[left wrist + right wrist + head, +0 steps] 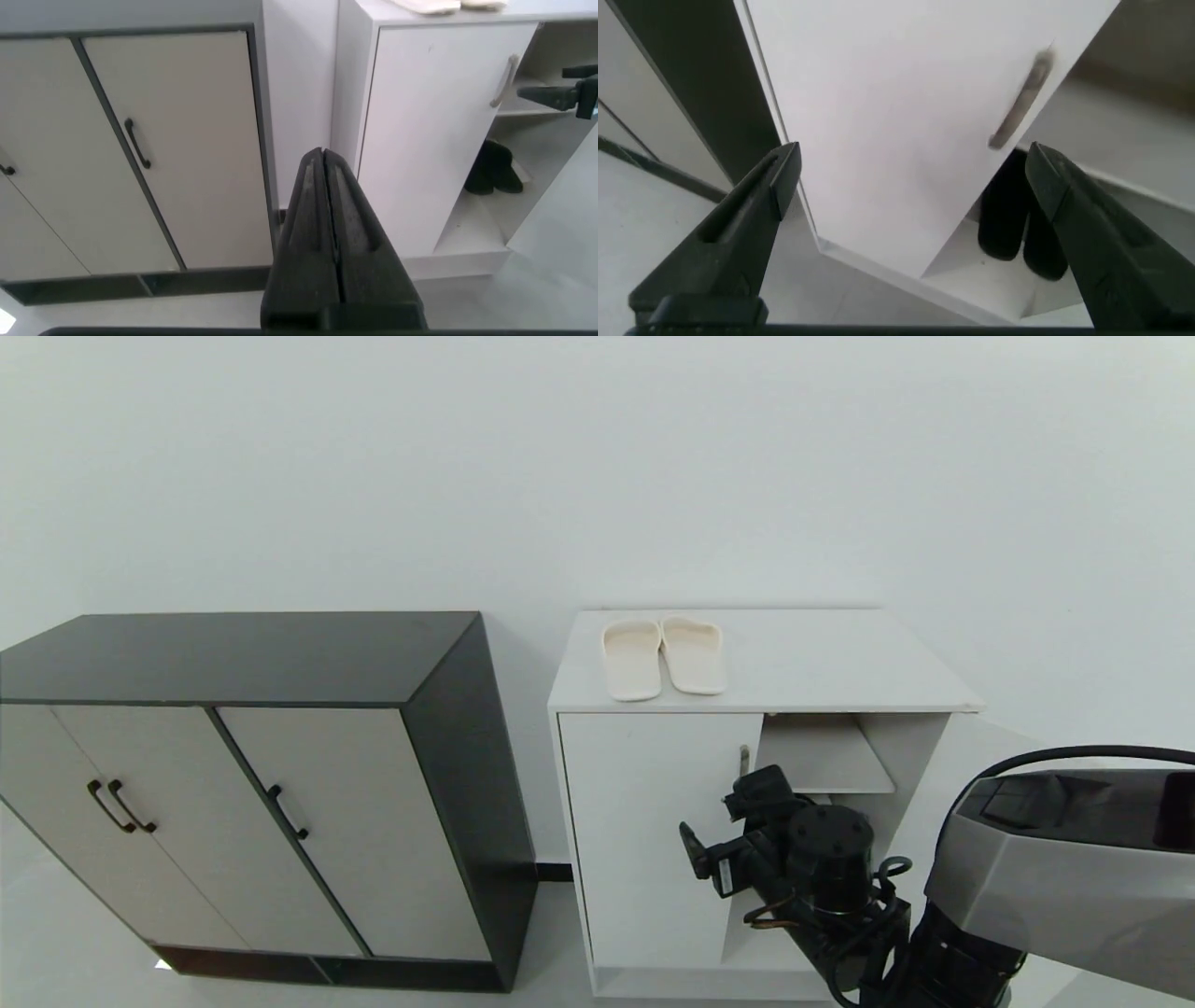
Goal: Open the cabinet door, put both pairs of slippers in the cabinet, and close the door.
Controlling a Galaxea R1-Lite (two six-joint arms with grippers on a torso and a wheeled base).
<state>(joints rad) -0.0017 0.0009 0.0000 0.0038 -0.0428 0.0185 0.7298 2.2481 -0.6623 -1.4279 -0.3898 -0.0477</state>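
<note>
Notably, the white cabinet (775,663) stood with its left door (644,831) closed and its right half open, exposing a shelf (822,756). The cream pair of slippers (693,655) lay side by side on the left part of the cabinet top. The black pair of slippers (495,168) stood on the floor of the open lower compartment, beneath the shelf. The right gripper (912,154) was positioned in front of the closed door, near its handle (744,761), fingers spread wide and holding nothing. The left gripper (324,163) was held well back from both cabinets, fingers pressed together with nothing between them. A dark cabinet (233,658) with pale closed doors stood just beside the white one, on its left.
</note>
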